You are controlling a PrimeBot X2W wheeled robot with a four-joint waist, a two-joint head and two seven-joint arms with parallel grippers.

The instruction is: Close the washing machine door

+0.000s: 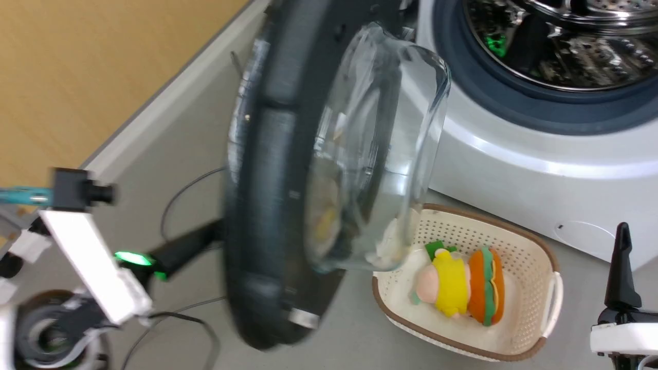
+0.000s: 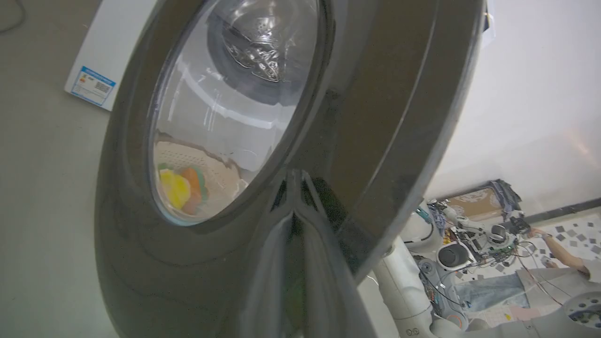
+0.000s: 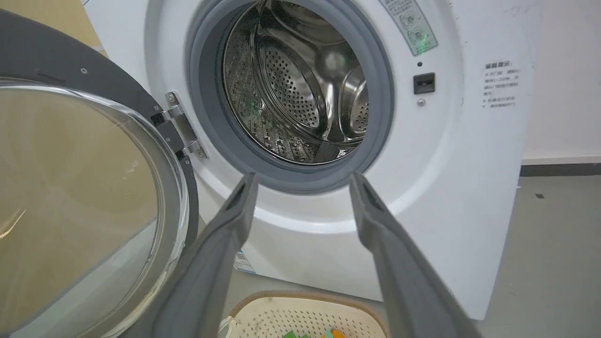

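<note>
On the glossy outer rim of the half-open washing machine door [image 2: 375, 117], left of the washing machine [image 3: 446, 164], your left gripper [image 2: 295, 188] rests with fingers together; your right gripper [image 3: 303, 177] gapes wide, empty.

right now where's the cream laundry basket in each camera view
Head view: basket lower right of centre, on the floor before the washing machine, its left edge behind the door's glass.
Left wrist view: basket seen through the door glass, left of centre.
Right wrist view: basket at the bottom edge, between the right gripper fingers.
Shared landmark: the washing machine door.
</note>
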